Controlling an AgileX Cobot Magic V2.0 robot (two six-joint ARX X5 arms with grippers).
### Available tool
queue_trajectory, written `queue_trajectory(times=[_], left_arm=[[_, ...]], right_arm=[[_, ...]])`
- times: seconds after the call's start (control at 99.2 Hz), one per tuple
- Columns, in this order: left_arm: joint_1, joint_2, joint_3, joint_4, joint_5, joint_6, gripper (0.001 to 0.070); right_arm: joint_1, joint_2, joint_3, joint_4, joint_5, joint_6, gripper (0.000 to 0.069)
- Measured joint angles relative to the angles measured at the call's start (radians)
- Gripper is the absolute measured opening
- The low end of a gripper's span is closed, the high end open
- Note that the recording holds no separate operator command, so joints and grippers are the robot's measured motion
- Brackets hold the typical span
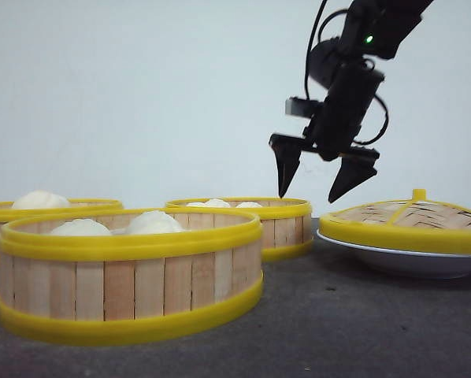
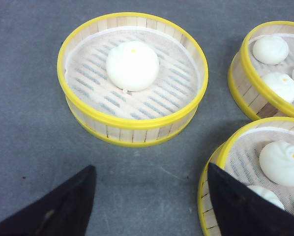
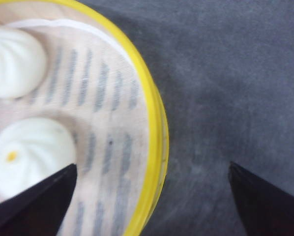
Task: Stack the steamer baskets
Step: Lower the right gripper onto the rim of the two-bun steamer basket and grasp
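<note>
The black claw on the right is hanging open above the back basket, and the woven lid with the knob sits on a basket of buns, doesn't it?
Not quite: the woven lid rests on a white plate, as the front view shows. The right claw does hang open above the back basket.

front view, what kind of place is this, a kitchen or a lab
Likely a lab test bench, not a kitchen: steamer baskets with buns sit on a bare grey tabletop before a blank white wall, with a robot's right gripper overhead.

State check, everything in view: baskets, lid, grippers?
Near basket: unstacked, holds buns.
Middle basket: unstacked, holds buns.
Far-left basket: unstacked, one bun.
Lid: resting on plate.
Right gripper: open, empty, above middle basket's rim.
Left gripper: open, empty.
</note>
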Motion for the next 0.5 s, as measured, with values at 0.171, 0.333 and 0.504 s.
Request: queue_trajectory(times=[0.171, 0.333, 0.504], left_arm=[[0.0, 0.0, 0.0, -0.011, 0.0, 0.0, 0.0435], [0.0, 0.0, 0.0, -0.018, 0.0, 0.0, 0.0435], [0.0, 0.0, 0.0, -0.018, 0.0, 0.0, 0.0435]], right_arm=[[0.009, 0.04, 0.019, 0.008, 0.008, 0.0, 0.0427], [0.013, 0.052, 0.019, 0.013, 0.009, 0.0, 0.0271], [0.014, 0.061, 0.019, 0.013, 0.014, 0.0, 0.0122]])
